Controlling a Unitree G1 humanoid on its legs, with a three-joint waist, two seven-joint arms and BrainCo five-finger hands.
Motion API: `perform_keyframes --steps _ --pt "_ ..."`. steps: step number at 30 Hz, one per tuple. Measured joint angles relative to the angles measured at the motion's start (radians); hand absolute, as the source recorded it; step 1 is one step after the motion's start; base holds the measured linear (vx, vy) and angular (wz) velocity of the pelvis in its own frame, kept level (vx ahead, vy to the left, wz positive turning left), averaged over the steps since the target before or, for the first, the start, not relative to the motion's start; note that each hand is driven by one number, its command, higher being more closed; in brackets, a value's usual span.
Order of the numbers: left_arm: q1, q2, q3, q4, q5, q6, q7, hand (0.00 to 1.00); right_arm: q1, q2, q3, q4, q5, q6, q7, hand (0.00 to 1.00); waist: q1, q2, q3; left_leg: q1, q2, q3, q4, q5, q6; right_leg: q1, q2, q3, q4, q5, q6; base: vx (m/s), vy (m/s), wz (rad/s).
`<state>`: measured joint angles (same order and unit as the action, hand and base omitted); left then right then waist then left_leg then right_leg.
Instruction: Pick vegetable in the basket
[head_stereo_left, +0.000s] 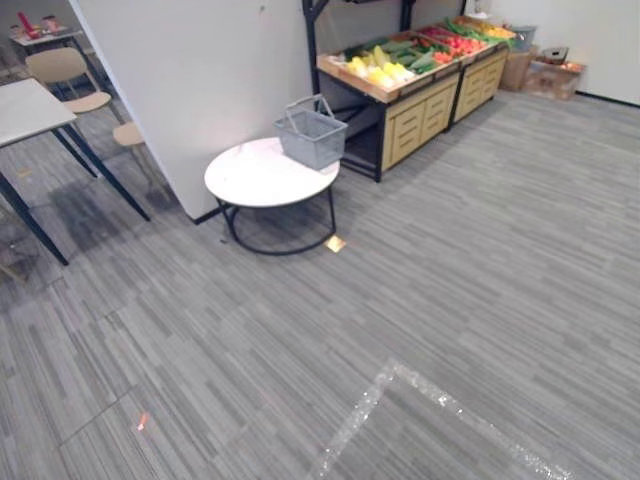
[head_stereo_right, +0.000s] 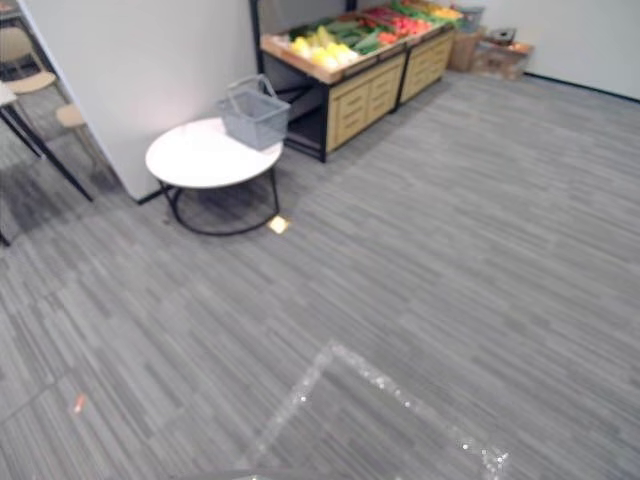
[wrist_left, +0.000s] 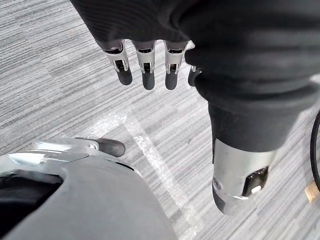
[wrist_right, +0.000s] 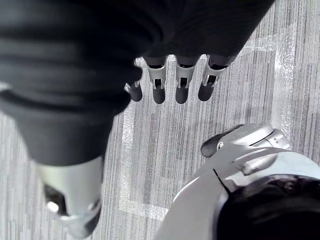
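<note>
while the left hand (wrist_left: 145, 65) hangs over the grey floor (wrist_left: 50, 75), its fingers (wrist_left: 123, 67) point down, loose and a little apart, and hold nothing. the right hand (wrist_right: 181, 82) hangs the same way, fingers loose and apart, with nothing in it.

shiny tape (head_stereo_left: 400, 385) makes a corner on the floor close by, and a small orange spot (head_stereo_left: 142, 421) sits off to the left of it.

farther off stands a round white table (head_stereo_left: 250, 180) on thin black legs. a small tan square (head_stereo_left: 335, 243) lies on the floor just beside one leg. the grey wire basket (head_stereo_left: 312, 135) sits at the far right edge of the table, with its handle up. what is inside it is too far off to tell.

behind the basket is a wooden stand (head_stereo_left: 410, 115) with drawers. the vegetables (head_stereo_left: 378, 68) lie on top of the stand: yellow ones at the near end, then green ones (head_stereo_left: 410, 52), then red ones (head_stereo_left: 455, 42).

a white wall (head_stereo_left: 200, 70) stands just behind the table. far to the left are a desk (head_stereo_left: 25, 108) and a chair (head_stereo_left: 65, 68). boxes (head_stereo_left: 555, 75) sit on the floor past the far end of the stand.
</note>
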<state>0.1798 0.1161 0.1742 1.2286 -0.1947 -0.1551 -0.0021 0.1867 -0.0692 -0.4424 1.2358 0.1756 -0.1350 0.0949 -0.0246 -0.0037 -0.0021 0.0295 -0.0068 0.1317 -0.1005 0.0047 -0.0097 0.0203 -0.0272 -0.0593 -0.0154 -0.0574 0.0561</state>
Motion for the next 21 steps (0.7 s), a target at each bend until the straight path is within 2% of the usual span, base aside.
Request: perform_keyframes --steps 1,9,21 --pt "-0.003 -0.001 0.013 0.001 0.000 -0.001 0.001 0.00 -0.009 0.003 -0.008 0.004 0.000 0.000 0.000 0.00 0.000 0.006 0.001 0.010 0.000 0.002 0.002 -0.004 -0.002 0.012 0.001 0.000 -0.007 0.000 0.000 0.08 -0.006 -0.02" --pt "-0.012 -0.002 0.019 0.005 0.001 -0.008 0.007 0.00 -0.041 0.007 0.000 0.005 0.000 -0.004 -0.002 0.00 0.000 -0.001 0.019 0.044 0.011 0.027 -0.001 -0.017 -0.013 0.043 0.010 0.013 -0.020 0.000 0.000 0.02 -0.019 -0.07" --pt "-0.017 0.000 -0.020 0.006 0.004 -0.008 0.019 0.00 -0.037 0.003 0.020 -0.002 -0.013 -0.008 -0.021 0.00 0.001 -0.004 0.027 0.046 0.018 0.053 -0.002 -0.027 -0.016 0.037 0.016 0.034 -0.021 -0.001 0.001 -0.02 -0.012 -0.06"
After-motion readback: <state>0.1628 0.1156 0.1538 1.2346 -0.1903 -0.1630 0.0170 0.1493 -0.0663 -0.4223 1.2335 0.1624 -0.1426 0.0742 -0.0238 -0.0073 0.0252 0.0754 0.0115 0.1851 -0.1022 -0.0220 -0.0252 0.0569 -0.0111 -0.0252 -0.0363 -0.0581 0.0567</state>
